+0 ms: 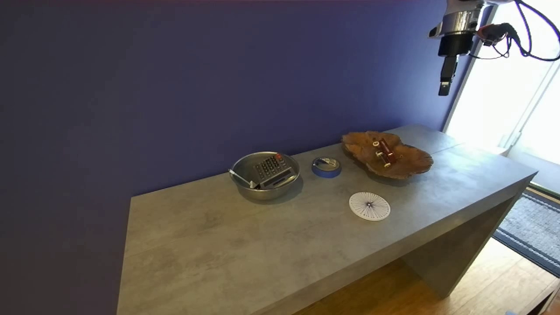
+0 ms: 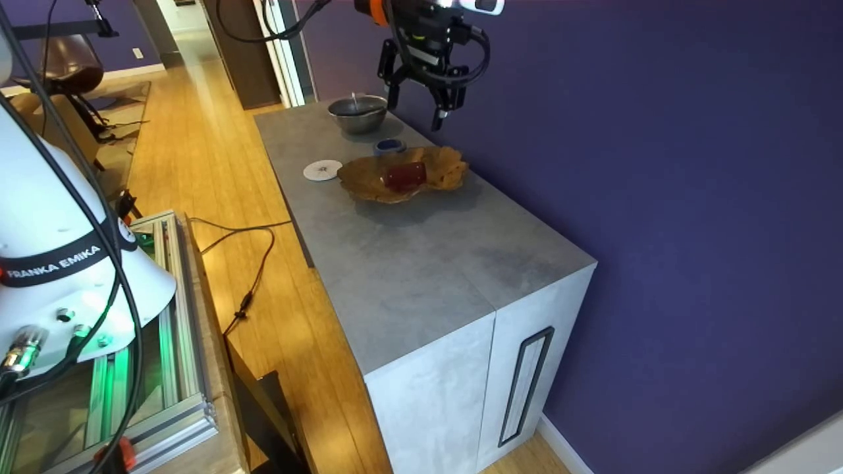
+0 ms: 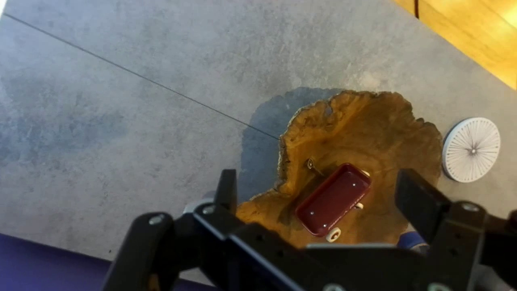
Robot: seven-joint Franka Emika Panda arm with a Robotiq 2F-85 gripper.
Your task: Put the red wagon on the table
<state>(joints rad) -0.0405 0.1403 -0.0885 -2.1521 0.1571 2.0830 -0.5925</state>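
The red wagon (image 3: 335,200) lies tilted in the brown wooden dish (image 3: 379,129) on the counter (image 1: 197,245). Well above them hangs the pincer (image 2: 415,113), gaping wide (a flat white disc (image 1: 369,211) lies near the dish, a metal bowl (image 1: 267,195) farther along).

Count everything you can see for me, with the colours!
Table: 1, grey, beside purple wall
Floor: 1, yellowish, below table
Wooden dish: 1, brown, on table
Red wagon: 1, dark red, in wooden dish
Metal bowl: 1, silver, on table
Calculator: 1, grey, in metal bowl
Thin stick: 1, white, across bowl's rim
Ring: 1, blue, between bowl and dish
Disc: 1, white with dark lines, on table
Mat: 1, grey, on floor
Chair: 1 clear, brown, far background
Robot arm: 1, white, beside table
Cables: several, black, around arm
Claw: 1, black, open, above table
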